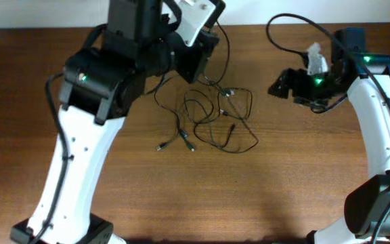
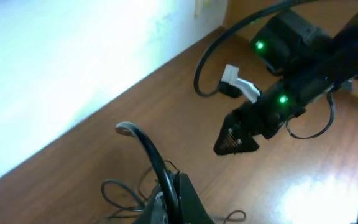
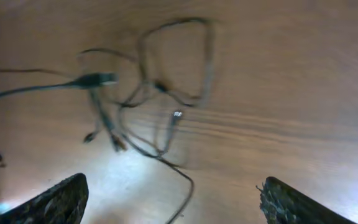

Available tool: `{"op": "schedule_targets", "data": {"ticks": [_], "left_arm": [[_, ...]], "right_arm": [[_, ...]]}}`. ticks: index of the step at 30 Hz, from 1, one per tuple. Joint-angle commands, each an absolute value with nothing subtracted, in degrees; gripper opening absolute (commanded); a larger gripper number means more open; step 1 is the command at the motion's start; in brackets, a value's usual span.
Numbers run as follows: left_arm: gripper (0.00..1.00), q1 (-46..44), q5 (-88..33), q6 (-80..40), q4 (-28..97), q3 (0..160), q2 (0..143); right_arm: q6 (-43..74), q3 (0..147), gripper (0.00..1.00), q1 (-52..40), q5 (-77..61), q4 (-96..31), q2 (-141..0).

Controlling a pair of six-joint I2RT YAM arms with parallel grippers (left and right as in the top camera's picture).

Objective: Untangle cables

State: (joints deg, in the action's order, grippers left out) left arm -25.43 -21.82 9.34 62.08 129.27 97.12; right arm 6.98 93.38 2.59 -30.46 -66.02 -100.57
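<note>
There is one wooden table (image 1: 290, 183) and two robot arms, the left arm (image 1: 87, 142) and the right arm (image 1: 384, 129). One tangle of thin black cables (image 1: 212, 115) is in view (its strands cross too much to count), with at least four plug tips (image 1: 160, 146) showing. Three green lights (image 1: 366, 59) glow on the arms.

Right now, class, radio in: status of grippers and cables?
Left gripper shut on one of the cables. Right gripper open, empty. Rest tangled mid-table.
</note>
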Motion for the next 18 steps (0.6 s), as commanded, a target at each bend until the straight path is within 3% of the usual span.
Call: {"op": "schedule_targets", "data": {"ticks": [1, 3, 7, 9, 10, 15, 16, 18], "left_arm": [[0.00, -25.5, -19.7, 9.0, 61.4, 130.0, 95.3], [0.00, -25.5, -19.6, 9.0, 61.1, 130.0, 95.3], [0.00, -25.5, -18.0, 8.1, 61.2, 130.0, 95.3], [0.00, -25.5, -18.0, 8.2, 61.1, 130.0, 95.3], [0.00, -25.5, -18.0, 8.1, 61.1, 130.0, 95.3], [0.00, -25.4, -17.9, 7.1, 61.1, 130.0, 95.3], [0.00, -25.3, -17.9, 7.1, 61.1, 130.0, 95.3], [0.00, -25.3, -17.0, 7.1, 61.1, 130.0, 95.3]], "right_arm": [[-0.6, 93.2, 0.89, -0.8, -41.5, -63.6, -100.7], [-3.0, 93.2, 0.89, -4.1, -48.0, -61.3, -100.7], [-5.8, 93.2, 0.88, -10.6, -48.2, -60.4, -100.7], [-6.7, 93.1, 0.72, -11.4, -47.8, -60.4, -100.9], [-6.7, 93.1, 0.57, -11.4, -45.9, -60.4, -101.3], [-6.7, 93.1, 0.54, -13.2, -45.9, -58.8, -105.5], [-6.7, 93.1, 0.47, -13.4, -45.8, -58.3, -106.3], [-5.4, 93.9, 0.04, -13.2, -45.9, -57.7, -106.3]]}}
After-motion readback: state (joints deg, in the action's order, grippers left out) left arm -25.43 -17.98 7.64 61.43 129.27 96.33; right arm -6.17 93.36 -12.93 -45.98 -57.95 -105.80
